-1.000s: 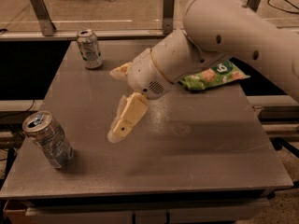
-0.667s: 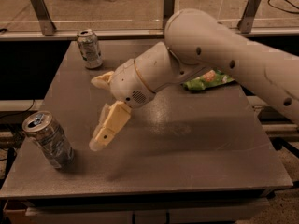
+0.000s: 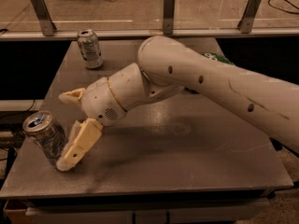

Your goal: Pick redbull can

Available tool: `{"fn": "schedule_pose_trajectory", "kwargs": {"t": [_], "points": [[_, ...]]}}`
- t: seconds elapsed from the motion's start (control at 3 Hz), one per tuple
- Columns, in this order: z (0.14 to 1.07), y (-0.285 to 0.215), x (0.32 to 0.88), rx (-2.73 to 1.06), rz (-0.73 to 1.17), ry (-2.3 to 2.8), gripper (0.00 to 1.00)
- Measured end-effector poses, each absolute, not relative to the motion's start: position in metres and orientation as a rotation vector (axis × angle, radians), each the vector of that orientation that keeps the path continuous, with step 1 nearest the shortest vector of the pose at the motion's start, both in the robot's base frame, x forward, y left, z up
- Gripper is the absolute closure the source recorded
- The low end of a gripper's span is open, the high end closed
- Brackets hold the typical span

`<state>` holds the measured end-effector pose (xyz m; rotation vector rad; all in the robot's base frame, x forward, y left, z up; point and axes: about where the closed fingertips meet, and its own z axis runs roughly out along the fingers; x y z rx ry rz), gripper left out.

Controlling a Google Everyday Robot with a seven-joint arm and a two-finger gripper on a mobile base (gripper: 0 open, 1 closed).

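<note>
The grey surface (image 3: pixel 196 167) carries everything here. The white arm (image 3: pixel 210 78) reaches across it from the right, down toward its front-left corner. At the arm's end the pincer (image 3: pixel 64 130) is released, its two fingers spread wide. One finger lies low, its tip down by the surface. The other is raised, on the far side of the wrist.

The redbull can (image 3: pixel 44 136) stands just to the pincer's left, close against the low finger. Whether they touch I cannot tell. It sits partly within the mouth of the spread fingers but is not yet grasped.

A second can (image 3: pixel 90 49), silver-white with green marks, stands well beyond the pincer near the far edge.

The step in hand looks like the final approach. The next move calls for sliding further left, so that both fingers flank the can's body, then clenching without tipping it.
</note>
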<state>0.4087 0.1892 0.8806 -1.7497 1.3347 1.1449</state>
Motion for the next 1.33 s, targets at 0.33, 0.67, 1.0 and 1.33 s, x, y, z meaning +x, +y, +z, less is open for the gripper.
{"fn": "schedule_pose_trajectory", "kwargs": {"t": [0.33,0.67,1.0,1.33], "points": [[0.877,0.212,0.394,-1.73,1.227,1.278,0.17],[0.874,0.227,0.385,-1.713,1.28,1.243,0.41],[0.875,0.229,0.385,-1.699,1.286,1.235,0.64],[0.882,0.218,0.398,-1.684,1.237,1.244,0.87]]}}
